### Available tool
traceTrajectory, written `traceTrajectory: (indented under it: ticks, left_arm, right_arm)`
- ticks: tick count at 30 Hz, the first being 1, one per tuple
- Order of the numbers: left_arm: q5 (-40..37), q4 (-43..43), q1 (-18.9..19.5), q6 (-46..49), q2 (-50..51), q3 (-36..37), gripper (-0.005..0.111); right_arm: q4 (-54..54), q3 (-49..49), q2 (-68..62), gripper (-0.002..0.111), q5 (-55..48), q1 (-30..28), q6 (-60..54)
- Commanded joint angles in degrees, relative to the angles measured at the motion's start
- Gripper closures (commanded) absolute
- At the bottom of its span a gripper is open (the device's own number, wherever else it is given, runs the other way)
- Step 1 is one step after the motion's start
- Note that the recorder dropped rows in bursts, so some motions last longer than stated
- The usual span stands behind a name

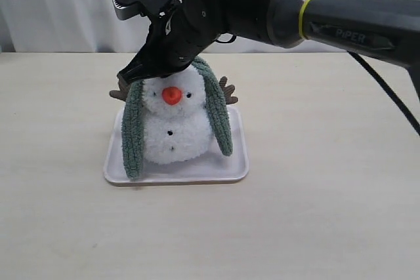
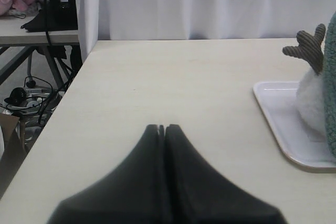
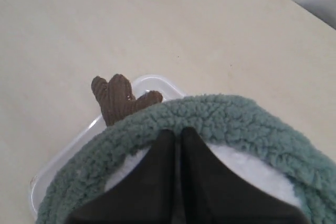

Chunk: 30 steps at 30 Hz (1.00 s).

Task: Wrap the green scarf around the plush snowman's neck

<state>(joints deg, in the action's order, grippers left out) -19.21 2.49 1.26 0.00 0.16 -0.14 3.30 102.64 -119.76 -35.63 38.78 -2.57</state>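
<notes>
On the white tray (image 1: 223,174), the plush snowman (image 1: 174,129) is sitting upright with the green scarf (image 1: 133,132) arching over its head, not its neck, both ends hanging down its sides. Directly above, the right gripper (image 1: 126,75) is hovering at the scarf's top, jaws pressed together and visibly pinching nothing. The left gripper (image 2: 161,127), likewise closed, is sitting well apart.

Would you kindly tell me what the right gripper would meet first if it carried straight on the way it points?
Probably the green scarf draped over the plush snowman, just ahead of the right gripper; whether they touch is unclear.
</notes>
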Motion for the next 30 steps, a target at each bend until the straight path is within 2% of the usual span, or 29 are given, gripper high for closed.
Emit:
traceTrajectory:
  ticks: [1, 12, 21, 30]
  left_arm:
    - [0.6, -0.2, 0.0, 0.0, -0.2, 0.1, 0.107]
    - [0.6, -0.2, 0.0, 0.0, -0.2, 0.1, 0.107]
    - [0.6, -0.2, 0.0, 0.0, -0.2, 0.1, 0.107]
    - [0.6, -0.2, 0.0, 0.0, -0.2, 0.1, 0.107]
  right_arm:
    - [0.8, 0.0, 1.7, 0.104, 0.2, 0.0, -1.9]
    - [1.5, 0.0, 2.5, 0.104, -4.3, -0.1, -1.3]
    - [4.9, 0.0, 2.3, 0.104, 1.2, -0.1, -0.6]
    - [5.1, 0.0, -1.5, 0.104, 1.3, -0.3, -0.6]
